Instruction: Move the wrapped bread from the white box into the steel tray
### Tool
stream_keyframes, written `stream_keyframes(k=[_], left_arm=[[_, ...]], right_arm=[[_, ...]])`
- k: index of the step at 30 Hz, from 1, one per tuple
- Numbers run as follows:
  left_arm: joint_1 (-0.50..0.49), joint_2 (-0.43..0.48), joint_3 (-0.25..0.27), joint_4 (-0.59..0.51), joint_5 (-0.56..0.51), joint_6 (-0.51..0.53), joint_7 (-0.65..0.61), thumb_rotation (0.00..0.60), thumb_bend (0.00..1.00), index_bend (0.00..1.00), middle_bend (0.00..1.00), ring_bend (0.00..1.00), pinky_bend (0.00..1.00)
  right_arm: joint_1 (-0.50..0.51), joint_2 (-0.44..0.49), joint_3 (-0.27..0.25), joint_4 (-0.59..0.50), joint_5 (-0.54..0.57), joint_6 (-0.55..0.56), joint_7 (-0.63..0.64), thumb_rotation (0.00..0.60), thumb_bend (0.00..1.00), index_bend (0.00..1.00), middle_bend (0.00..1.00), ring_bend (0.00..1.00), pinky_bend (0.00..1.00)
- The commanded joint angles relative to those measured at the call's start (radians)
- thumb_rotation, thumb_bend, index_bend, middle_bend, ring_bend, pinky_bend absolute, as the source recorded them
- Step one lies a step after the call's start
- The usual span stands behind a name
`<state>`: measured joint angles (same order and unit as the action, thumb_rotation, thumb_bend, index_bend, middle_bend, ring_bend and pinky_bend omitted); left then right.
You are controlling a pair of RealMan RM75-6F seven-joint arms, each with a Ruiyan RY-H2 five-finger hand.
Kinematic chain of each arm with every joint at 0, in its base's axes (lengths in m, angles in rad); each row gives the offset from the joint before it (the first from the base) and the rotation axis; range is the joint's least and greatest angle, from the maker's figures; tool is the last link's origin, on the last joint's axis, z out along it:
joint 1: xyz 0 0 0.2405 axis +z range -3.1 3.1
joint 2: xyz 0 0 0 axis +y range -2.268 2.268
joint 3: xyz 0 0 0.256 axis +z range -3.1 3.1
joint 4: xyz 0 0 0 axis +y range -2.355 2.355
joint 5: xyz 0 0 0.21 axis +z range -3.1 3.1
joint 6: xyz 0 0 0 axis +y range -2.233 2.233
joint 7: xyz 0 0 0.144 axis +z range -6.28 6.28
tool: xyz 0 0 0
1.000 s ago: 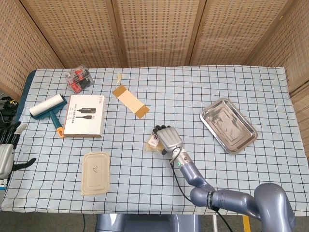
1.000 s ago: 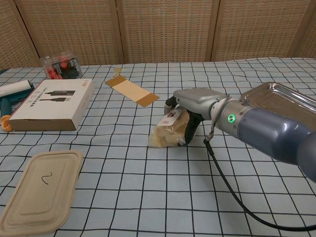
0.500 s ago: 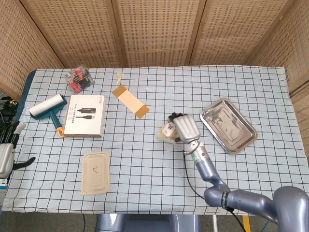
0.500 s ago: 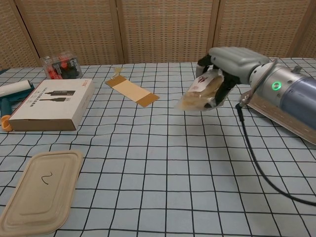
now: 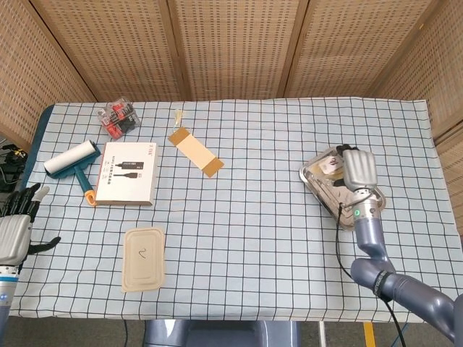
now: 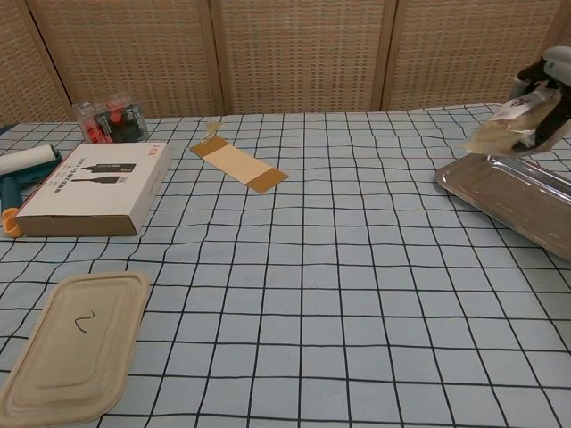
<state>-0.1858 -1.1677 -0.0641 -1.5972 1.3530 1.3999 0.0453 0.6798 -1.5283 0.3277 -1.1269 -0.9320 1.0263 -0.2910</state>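
The right hand point(image 5: 357, 170) had carried the clear-wrapped bread roll point(image 6: 510, 127) in one quick sweep from the middle of the checked tablecloth point(image 5: 246, 217) to above the shiny rectangular steel tray point(image 5: 365, 210), where a moment before it had only just lifted clear. Its fingers were curled around the packet, which in the chest view hung above the tray's rim and not touching it. The tray lay directly beneath the hand, so I judged that only lowering and release were left. The flat white box point(image 5: 126, 172) lay far to the hand's left. The left hand point(image 5: 16, 230) waited at the table's edge, fingers spread, holding nothing.
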Motion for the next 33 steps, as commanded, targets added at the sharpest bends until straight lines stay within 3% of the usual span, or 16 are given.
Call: stream_keyframes(k=[1, 9, 11, 15, 16, 19, 24, 29, 33], left_arm=[[0.001, 0.004, 0.0, -0.002, 0.005, -0.002, -0.006, 0.6, 0.02, 0.0, 0.0, 0.0, 0.0], [0.001, 0.005, -0.004, -0.004, 0.003, -0.013, -0.005, 0.6, 0.02, 0.0, 0.0, 0.0, 0.0], [0.003, 0.006, -0.004, -0.005, 0.007, -0.012, -0.006, 0.6, 0.02, 0.0, 0.0, 0.0, 0.0], [0.006, 0.008, -0.008, -0.006, 0.006, -0.009, -0.015, 0.6, 0.02, 0.0, 0.0, 0.0, 0.0], [0.007, 0.009, -0.008, -0.006, 0.006, -0.009, -0.017, 0.6, 0.02, 0.0, 0.0, 0.0, 0.0], [0.008, 0.011, -0.01, -0.006, 0.006, -0.009, -0.022, 0.6, 0.02, 0.0, 0.0, 0.0, 0.0], [0.011, 0.015, -0.011, -0.006, 0.011, -0.008, -0.031, 0.6, 0.02, 0.0, 0.0, 0.0, 0.0], [0.018, 0.022, -0.014, -0.007, 0.015, 0.0, -0.044, 0.6, 0.02, 0.0, 0.0, 0.0, 0.0], [0.022, 0.024, -0.013, -0.011, 0.021, 0.007, -0.043, 0.6, 0.02, 0.0, 0.0, 0.0, 0.0]], right_arm=[[-0.025, -0.008, -0.005, 0.096, 0.054, -0.07, 0.035, 0.6, 0.14, 0.7, 0.58, 0.6, 0.64], [-0.034, -0.031, -0.025, 0.138, 0.056, -0.131, 0.064, 0.6, 0.13, 0.6, 0.45, 0.5, 0.45], [-0.031, -0.034, -0.033, 0.132, 0.052, -0.152, 0.062, 0.6, 0.13, 0.53, 0.38, 0.43, 0.36], [-0.023, -0.023, -0.037, 0.108, 0.063, -0.179, 0.037, 0.6, 0.12, 0.2, 0.05, 0.06, 0.05], [-0.021, -0.021, -0.037, 0.102, 0.068, -0.175, 0.025, 0.6, 0.11, 0.13, 0.01, 0.01, 0.01], [-0.018, -0.02, -0.036, 0.092, 0.068, -0.146, -0.006, 0.6, 0.1, 0.03, 0.0, 0.0, 0.0], [-0.023, -0.008, -0.03, 0.057, 0.076, -0.091, -0.051, 0.6, 0.1, 0.02, 0.0, 0.0, 0.0], [-0.079, 0.084, -0.033, -0.106, 0.037, 0.032, -0.073, 0.6, 0.1, 0.02, 0.0, 0.0, 0.0], [-0.17, 0.188, -0.067, -0.294, -0.054, 0.186, -0.066, 0.6, 0.1, 0.02, 0.0, 0.0, 0.0]])
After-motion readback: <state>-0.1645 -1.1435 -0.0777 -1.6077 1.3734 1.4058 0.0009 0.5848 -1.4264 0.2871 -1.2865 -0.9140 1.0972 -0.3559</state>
